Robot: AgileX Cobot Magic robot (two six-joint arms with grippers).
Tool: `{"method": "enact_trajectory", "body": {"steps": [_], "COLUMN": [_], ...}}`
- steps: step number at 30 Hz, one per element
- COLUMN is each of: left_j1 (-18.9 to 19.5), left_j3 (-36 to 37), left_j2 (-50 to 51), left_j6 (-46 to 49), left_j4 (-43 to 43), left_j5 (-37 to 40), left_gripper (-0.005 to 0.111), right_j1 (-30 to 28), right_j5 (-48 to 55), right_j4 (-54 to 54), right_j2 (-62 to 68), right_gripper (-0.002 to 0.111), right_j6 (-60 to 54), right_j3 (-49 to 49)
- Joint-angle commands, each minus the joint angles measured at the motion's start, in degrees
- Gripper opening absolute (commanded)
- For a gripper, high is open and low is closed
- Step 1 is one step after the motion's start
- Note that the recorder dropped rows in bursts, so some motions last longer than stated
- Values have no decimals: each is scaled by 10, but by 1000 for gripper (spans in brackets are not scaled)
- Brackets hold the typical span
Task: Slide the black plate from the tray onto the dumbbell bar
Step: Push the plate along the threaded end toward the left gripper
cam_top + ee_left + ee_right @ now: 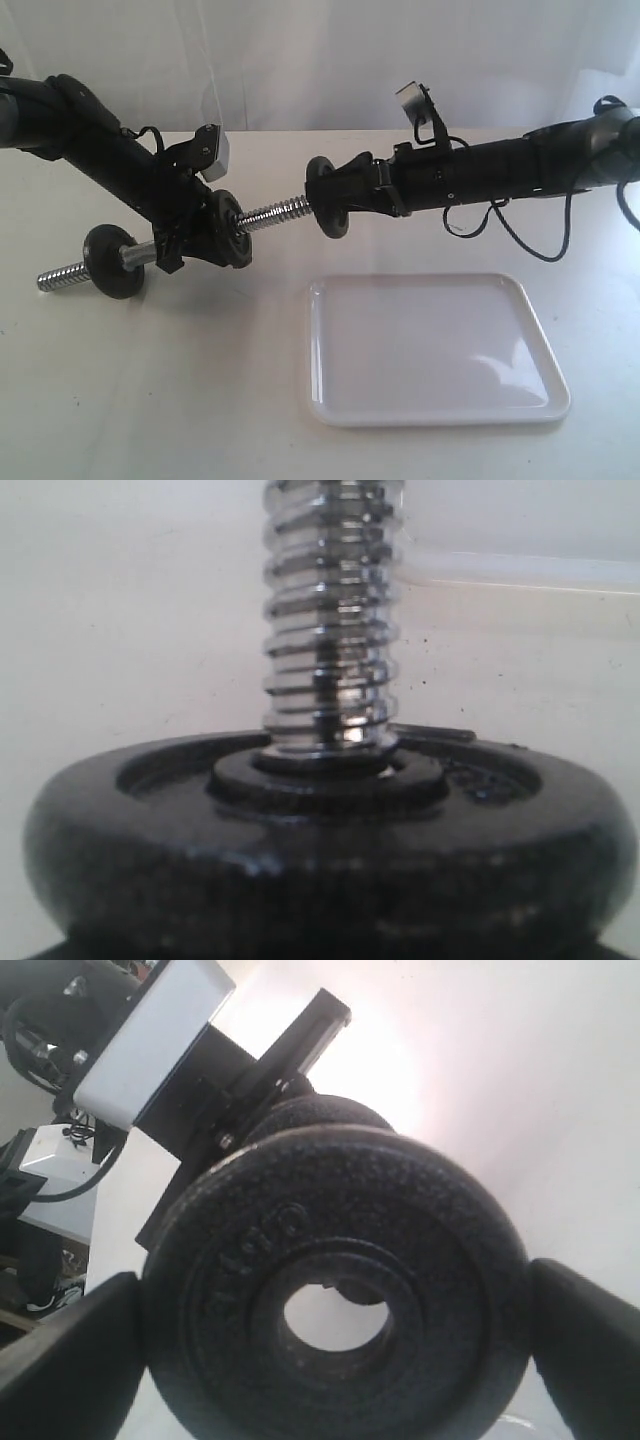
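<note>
Two arms are meeting above the table (150,400). The left gripper (172,250) is clenching the dumbbell bar (272,213) on its smooth middle and holding it clear of the table, with the bar tilting upward toward the right. Two black discs are sitting on the bar. The outer disc (114,262) is riding near the low threaded end, and the inner disc (228,230) is sitting just beside the gripper. In the left wrist view this inner disc is filling the lower part, with coarse thread rising out of its hub.

The right gripper (340,197) is grasping the black plate (400,1220) by its rim, with a finger (60,1360) pressing on each side. The plate is standing on edge in the air, facing the high threaded tip of the bar and sitting right at it. Whether the tip is entering the centre hole (335,1317) is not clear, and the hole is showing mostly bright background.

The tray (530,390) is lying flat on the table beneath the right arm, with the plate well above it.
</note>
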Motion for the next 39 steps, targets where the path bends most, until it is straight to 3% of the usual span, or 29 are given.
{"method": "enact_trajectory", "body": {"steps": [1,24,39], "left_j1": [0,0,0], "left_j3": [-10,-10,-10], "left_j2": [-56,-56,-56], "left_j6": [2,13,14], "left_j4": [-61,-67,-67], "left_j5": [27,27,25], "left_gripper": [0,0,0], "right_j1": [-4,11,16], "right_j5": [33,33,33], "right_j4": [44,57,-11], "right_j2": [13,59,55], "right_gripper": [0,0,0], "right_j6": [-9,17,32], "right_j3": [-19,-79,-79]}}
